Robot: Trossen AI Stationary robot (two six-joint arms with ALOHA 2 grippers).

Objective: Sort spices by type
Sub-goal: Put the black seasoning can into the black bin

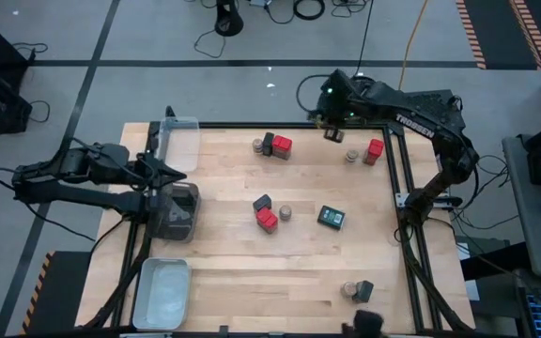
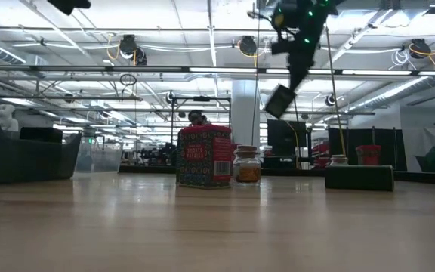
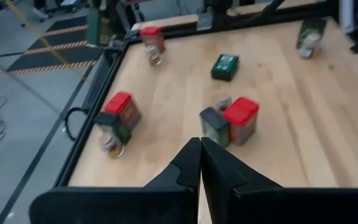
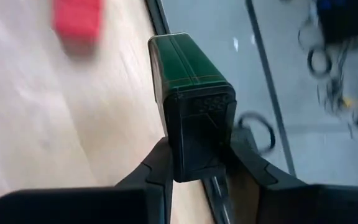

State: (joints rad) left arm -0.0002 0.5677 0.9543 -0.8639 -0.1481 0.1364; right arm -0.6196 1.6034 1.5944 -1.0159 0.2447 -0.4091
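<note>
Above the far edge of the table (image 1: pixel 224 282), toward its right corner, hangs the right gripper (image 4: pixel 197 163), clamped on a dark green tin (image 4: pixel 191 99) and lifted clear of the wood. Grips the tin by its black capped end, body jutting forward past the fingers, tilted in the low view. Looks rigid and light, smooth-walled, so likely slick: a flat-sided pinch across the narrow faces seems safest, and a squeeze near the cap may let it pivot. Over the left edge, near a dark tray (image 1: pixel 178 214), waits the left gripper (image 3: pixel 201 163), fingers pressed together on nothing. Scattered across the table sit the rest of the spices: red tins (image 1: pixel 282 145), more dark tins (image 1: pixel 332 218) and small round jars (image 1: pixel 286 213), in loose mixed clusters, none yet sorted into the clear trays (image 1: pixel 162 293).
</note>
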